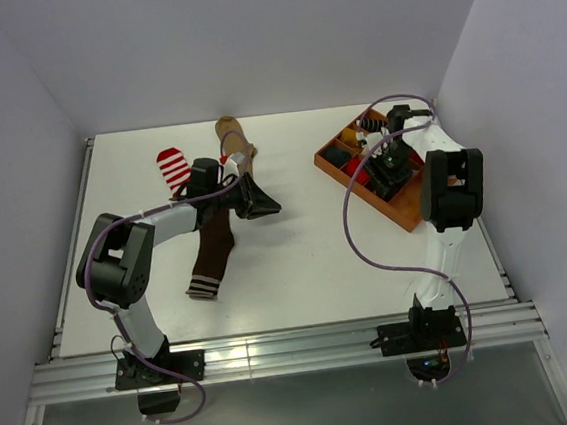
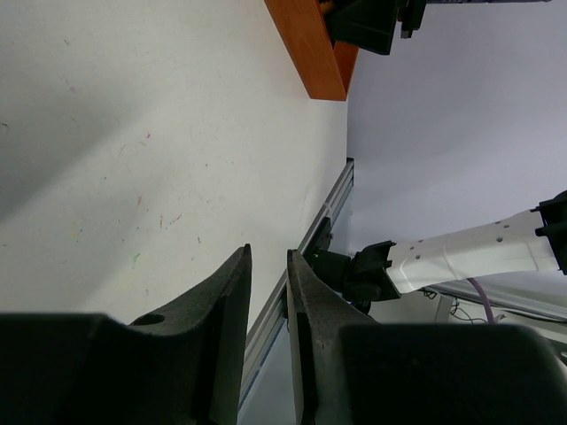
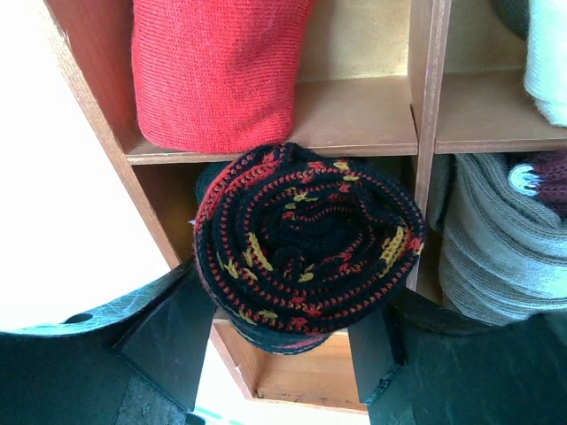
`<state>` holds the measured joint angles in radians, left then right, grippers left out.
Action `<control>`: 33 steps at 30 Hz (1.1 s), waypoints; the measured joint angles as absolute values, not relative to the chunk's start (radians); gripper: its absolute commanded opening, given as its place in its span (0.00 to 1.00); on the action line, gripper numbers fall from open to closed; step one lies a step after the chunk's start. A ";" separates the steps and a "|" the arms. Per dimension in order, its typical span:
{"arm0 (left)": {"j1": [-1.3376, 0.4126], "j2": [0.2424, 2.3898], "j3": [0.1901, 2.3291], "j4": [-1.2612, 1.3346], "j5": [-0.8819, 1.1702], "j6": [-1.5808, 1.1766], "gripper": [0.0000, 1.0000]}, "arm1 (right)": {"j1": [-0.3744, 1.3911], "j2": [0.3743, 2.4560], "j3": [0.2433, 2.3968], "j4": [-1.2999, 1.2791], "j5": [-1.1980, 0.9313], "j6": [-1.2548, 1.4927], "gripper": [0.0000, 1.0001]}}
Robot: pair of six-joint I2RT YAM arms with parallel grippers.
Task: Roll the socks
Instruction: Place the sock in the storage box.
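Well, the right pincer point(image 3: 279, 305) hangs over the wooden tray point(image 3: 425, 88) at the far right of the bench point(image 1: 308, 260). Its fingers are spread wide on either side of a rolled sock point(image 3: 306, 248), a tight spiral of black knit flecked with red and yellow. The roll sits at the mouth of one compartment (whether the fingers touch it I cannot tell). A red bundle point(image 3: 217, 71) fills the next compartment, grey knit point(image 3: 496, 239) another. Three socks lie unrolled on the left half of the bench: a brown sock point(image 1: 213, 249) with a striped cuff, a red-and-white striped sock point(image 1: 173, 169) and a tan sock point(image 1: 231, 135). The left pincer point(image 2: 267, 257) hovers beside the brown one, fingers almost together with a thin slit, gripping nothing
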<state>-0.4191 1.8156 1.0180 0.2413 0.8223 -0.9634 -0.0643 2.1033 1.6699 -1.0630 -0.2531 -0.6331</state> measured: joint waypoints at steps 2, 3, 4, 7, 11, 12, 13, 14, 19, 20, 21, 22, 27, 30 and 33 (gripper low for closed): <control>-0.419 1.816 1.018 0.241 0.822 -0.963 0.28 | -0.064 2.103 1.671 -1.065 -0.253 -0.636 0.64; -0.419 1.816 1.018 0.241 0.822 -0.963 0.28 | -0.064 2.103 1.671 -1.065 -0.253 -0.636 0.64; -0.419 1.816 1.018 0.241 0.822 -0.963 0.28 | -0.064 2.103 1.671 -1.065 -0.253 -0.637 0.64; -0.419 1.816 1.018 0.241 0.822 -0.963 0.28 | -0.064 2.103 1.671 -1.063 -0.244 -0.636 0.64; -0.419 1.816 1.018 0.241 0.822 -0.963 0.28 | -0.064 2.100 1.654 -1.039 -0.220 -0.626 0.55; -0.419 1.816 1.018 0.241 0.822 -0.963 0.28 | -0.064 2.099 1.646 -1.029 -0.212 -0.622 0.51; -0.419 1.816 1.018 0.241 0.822 -0.963 0.28 | -0.064 2.098 1.637 -1.019 -0.204 -0.620 0.49; -0.419 1.816 1.018 0.241 0.822 -0.963 0.28 | -0.063 2.096 1.628 -1.007 -0.197 -0.618 0.49; -0.419 1.816 1.018 0.240 0.822 -0.963 0.28 | -0.050 2.058 1.565 -0.943 -0.164 -0.620 0.50; -0.419 1.816 1.018 0.239 0.822 -0.963 0.28 | -0.046 2.049 1.552 -0.930 -0.155 -0.622 0.50; -0.419 1.816 1.018 0.239 0.822 -0.963 0.28 | -0.041 2.042 1.541 -0.918 -0.144 -0.624 0.50; -0.419 1.816 1.018 0.238 0.822 -0.963 0.28 | -0.036 2.037 1.532 -0.909 -0.133 -0.626 0.50; -0.419 1.816 1.019 0.234 0.822 -0.963 0.28 | -0.021 2.025 1.517 -0.891 -0.094 -0.632 0.52; -0.419 1.816 1.019 0.229 0.822 -0.963 0.28 | -0.021 2.024 1.517 -0.894 -0.095 -0.651 0.55; -0.419 1.816 1.019 0.222 0.822 -0.963 0.28 | -0.021 2.024 1.518 -0.904 -0.100 -0.679 0.57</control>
<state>-0.4191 1.8156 1.0195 0.2218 0.8219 -0.9630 -0.0208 2.0239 1.5185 -0.9039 -0.0998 -0.6788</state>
